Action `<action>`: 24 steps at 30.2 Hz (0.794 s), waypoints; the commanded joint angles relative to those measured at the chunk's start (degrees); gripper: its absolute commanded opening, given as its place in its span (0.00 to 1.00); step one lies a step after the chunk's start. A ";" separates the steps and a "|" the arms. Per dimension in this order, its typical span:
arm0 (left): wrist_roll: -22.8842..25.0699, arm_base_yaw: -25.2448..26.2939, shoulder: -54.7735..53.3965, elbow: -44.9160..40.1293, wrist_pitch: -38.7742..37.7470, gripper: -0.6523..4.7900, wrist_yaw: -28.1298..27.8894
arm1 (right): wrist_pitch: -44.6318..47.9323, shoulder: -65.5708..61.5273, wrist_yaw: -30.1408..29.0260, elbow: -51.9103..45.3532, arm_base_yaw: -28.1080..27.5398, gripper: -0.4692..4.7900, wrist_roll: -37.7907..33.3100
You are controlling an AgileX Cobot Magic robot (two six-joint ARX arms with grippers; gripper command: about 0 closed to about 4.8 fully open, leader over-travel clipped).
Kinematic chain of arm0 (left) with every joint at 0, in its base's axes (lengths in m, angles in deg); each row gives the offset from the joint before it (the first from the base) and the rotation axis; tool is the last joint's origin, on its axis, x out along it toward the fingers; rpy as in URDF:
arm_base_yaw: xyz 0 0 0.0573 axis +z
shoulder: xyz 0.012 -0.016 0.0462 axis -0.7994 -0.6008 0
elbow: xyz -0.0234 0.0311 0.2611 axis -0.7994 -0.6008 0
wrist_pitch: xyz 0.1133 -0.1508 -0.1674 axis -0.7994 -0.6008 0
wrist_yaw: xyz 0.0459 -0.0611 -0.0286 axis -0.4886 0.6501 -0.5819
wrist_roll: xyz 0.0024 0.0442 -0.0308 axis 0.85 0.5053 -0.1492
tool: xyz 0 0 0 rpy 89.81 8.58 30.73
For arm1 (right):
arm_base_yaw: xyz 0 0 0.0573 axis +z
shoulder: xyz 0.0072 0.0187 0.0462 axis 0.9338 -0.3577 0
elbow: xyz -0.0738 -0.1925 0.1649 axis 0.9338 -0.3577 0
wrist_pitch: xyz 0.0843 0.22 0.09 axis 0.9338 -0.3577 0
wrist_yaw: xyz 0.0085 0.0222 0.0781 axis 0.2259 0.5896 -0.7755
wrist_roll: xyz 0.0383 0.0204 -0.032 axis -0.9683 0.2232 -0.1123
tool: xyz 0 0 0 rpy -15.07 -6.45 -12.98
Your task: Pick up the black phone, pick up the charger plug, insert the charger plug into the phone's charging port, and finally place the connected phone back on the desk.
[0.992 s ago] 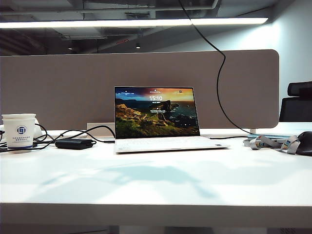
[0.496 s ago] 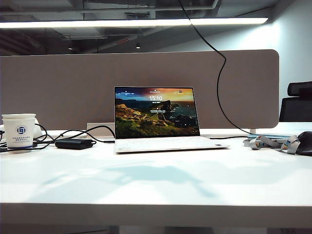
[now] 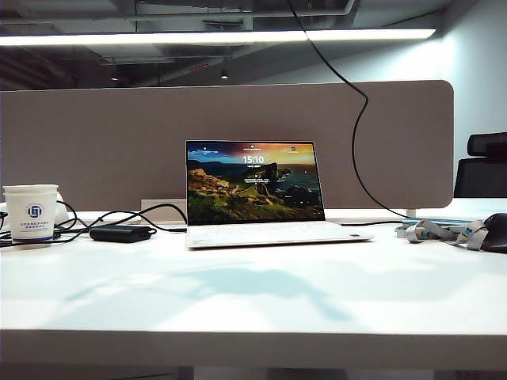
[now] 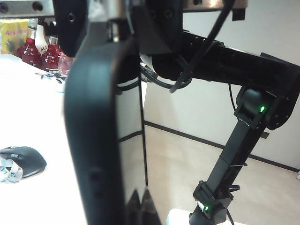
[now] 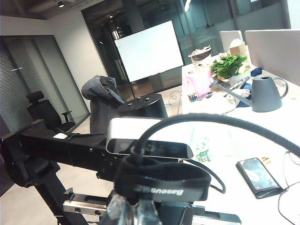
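Our left hand (image 4: 138, 205) holds nothing, our right hand (image 5: 131, 208) nothing either, both off the worktop (image 3: 253, 309). Nothing below them has shifted, so we judge picking up the phone comes next.

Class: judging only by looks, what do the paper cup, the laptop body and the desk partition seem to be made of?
Paper cup: matte white paper, with a rolled rim and a printed blue logo.
Laptop body: probably white-painted metal or plastic, with a smooth satin sheen.
Partition: likely fabric or felt over a board, grey-beige and without glare.
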 commanded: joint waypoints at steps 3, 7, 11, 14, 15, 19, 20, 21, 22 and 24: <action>0.13 0.04 0.50 0.63 2.08 0.11 -0.68 | 0.15 1.20 -1.07 0.09 -0.24 0.08 0.24; -0.26 0.04 0.52 0.63 2.08 0.11 -0.70 | -0.20 1.20 -1.90 0.09 -0.24 0.08 0.28; -0.33 0.04 0.50 0.63 2.05 0.11 -1.16 | -2.08 1.20 -2.14 0.07 -0.17 0.08 2.25; -1.62 0.04 0.50 0.63 2.03 0.11 -2.64 | -6.14 1.25 -2.12 0.07 0.59 0.08 6.43; -1.60 0.04 0.50 0.63 2.03 0.11 -2.62 | -6.12 1.27 -2.05 0.07 0.61 0.08 6.45; -1.22 0.04 0.50 0.63 2.08 0.11 -2.64 | -6.14 1.27 -2.16 0.07 0.61 0.08 6.45; -0.85 0.04 0.50 0.63 2.10 0.11 -2.64 | -6.32 1.27 -2.27 0.07 0.61 0.08 6.45; 0.57 0.04 0.52 0.66 2.12 0.11 -2.67 | -7.61 1.27 -2.32 0.07 0.61 0.08 6.49; 1.16 0.04 0.59 0.68 2.14 0.11 -2.67 | -8.39 1.27 -2.36 0.07 0.61 0.08 6.67; 1.64 0.04 0.59 0.72 2.60 0.11 -2.64 | -11.80 1.31 -2.56 0.07 0.61 0.08 9.46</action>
